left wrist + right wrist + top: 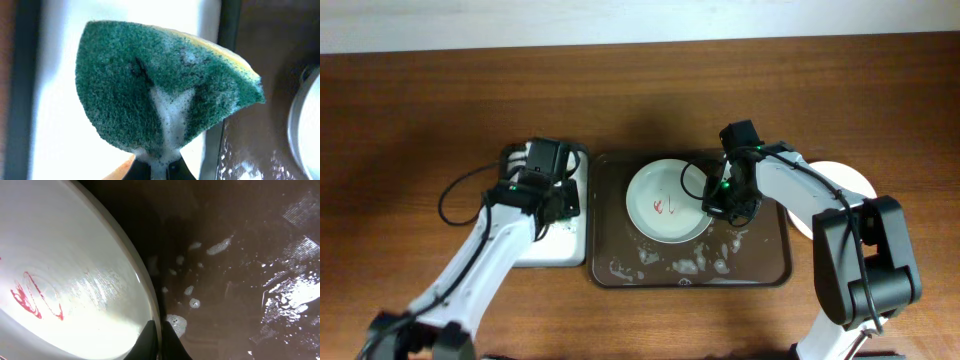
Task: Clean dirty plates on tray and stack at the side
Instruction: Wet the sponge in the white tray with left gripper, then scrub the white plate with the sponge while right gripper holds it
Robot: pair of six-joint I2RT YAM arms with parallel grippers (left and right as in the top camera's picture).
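Observation:
A white plate [665, 200] with a red smear [30, 297] lies in the back half of the dark brown tray [770, 250]. My right gripper [716, 198] is shut on the plate's right rim; the right wrist view shows both fingertips [150, 340] pinching the plate [65, 255] edge. My left gripper [545, 195] hovers over the white-lined sponge tray [555, 250], left of the brown tray. It is shut on a green foamy sponge [165, 90], which fills the left wrist view above the left gripper [161, 167]. A second white plate [850, 185] lies on the table to the right, partly under the right arm.
Soapy foam flecks [690, 265] cover the brown tray's front half and show as foam [220, 246] beside the held rim. The brown tray's edge [227, 30] and the plate's rim [302, 125] sit right of the sponge. Bare wooden table [420, 120] surrounds both trays.

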